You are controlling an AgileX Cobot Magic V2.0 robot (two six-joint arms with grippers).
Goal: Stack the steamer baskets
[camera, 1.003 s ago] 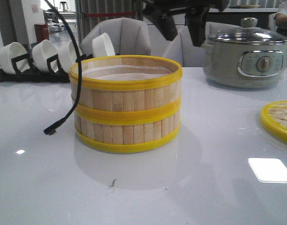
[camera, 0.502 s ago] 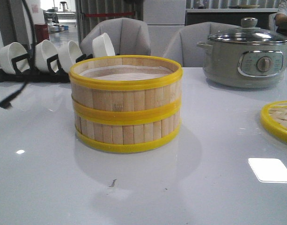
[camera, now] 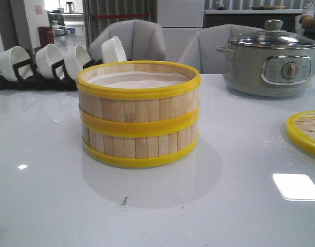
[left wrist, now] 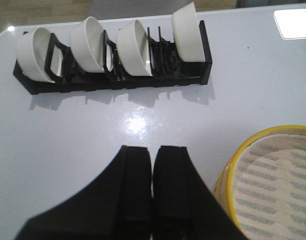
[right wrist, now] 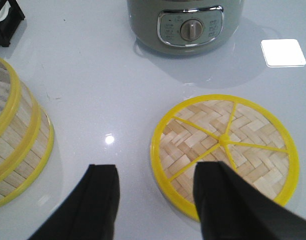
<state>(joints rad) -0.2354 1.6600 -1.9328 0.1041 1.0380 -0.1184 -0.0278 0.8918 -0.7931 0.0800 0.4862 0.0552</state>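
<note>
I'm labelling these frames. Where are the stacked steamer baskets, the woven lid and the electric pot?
steamer baskets (camera: 138, 123): front view, middle yellow band where the two meet.
woven lid (right wrist: 225, 141): right wrist view, central hub.
electric pot (camera: 289, 70): front view, control knob.

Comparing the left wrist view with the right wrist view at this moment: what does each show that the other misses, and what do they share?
Only the left wrist view shows the whole black rack with four white bowls, and the left tool, its fingers together. Only the right wrist view shows the grey pot, the woven yellow-rimmed lid lying flat on the table, and the right tool, its fingers apart with nothing between them. Both show the white table and part of the stacked steamer baskets, one sitting on the other.
</note>
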